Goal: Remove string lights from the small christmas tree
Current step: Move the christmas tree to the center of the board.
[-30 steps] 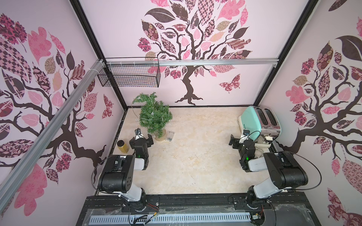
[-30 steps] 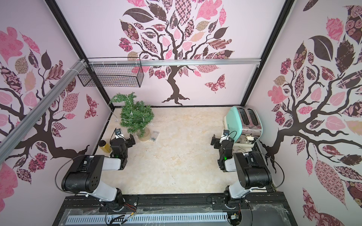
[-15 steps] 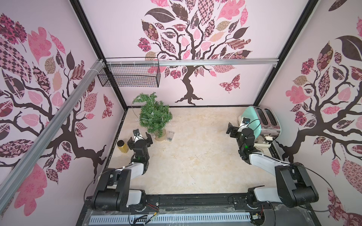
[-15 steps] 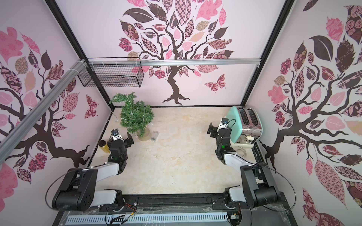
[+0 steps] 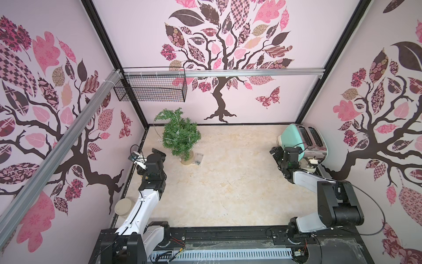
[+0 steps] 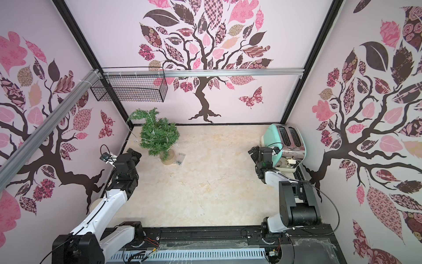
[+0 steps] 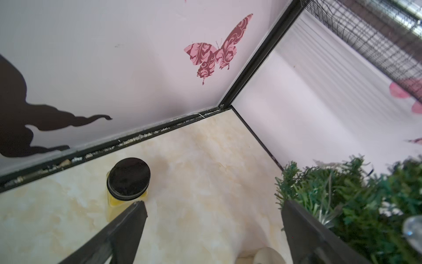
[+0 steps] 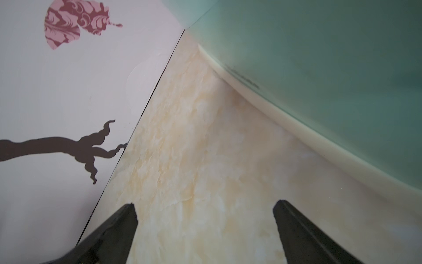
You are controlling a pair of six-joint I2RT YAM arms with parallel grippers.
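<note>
Both arms were already reaching forward and still do; the left pincer (image 7: 213, 205) is still close to the small christmas tree (image 5: 180, 134), and the right pincer (image 8: 204, 204) is still beside the mint toaster (image 5: 303, 139); the tree itself has not moved. Each pincer stands wide open and has hold of nothing; between the fingers I see only bare table. The string lights (image 5: 177, 128) are all on the tree yet, the thin wire wound through the branches with one loop hanging out toward the wall; their clear battery box (image 5: 197, 158) lies on the table just beside the tan base. So I judge that the work is only at the approach; no wire is lifted, and the left arm seems the one that is placed to start. The table (image 5: 228, 182) is a pale cream, marble-like sheet, mostly bare; a jar (image 7: 128, 178) with a black lid stands near the left wall. Pink walls with printed trees close three sides, and a wire basket (image 5: 150, 90) hangs in the corner above the tree.
</note>
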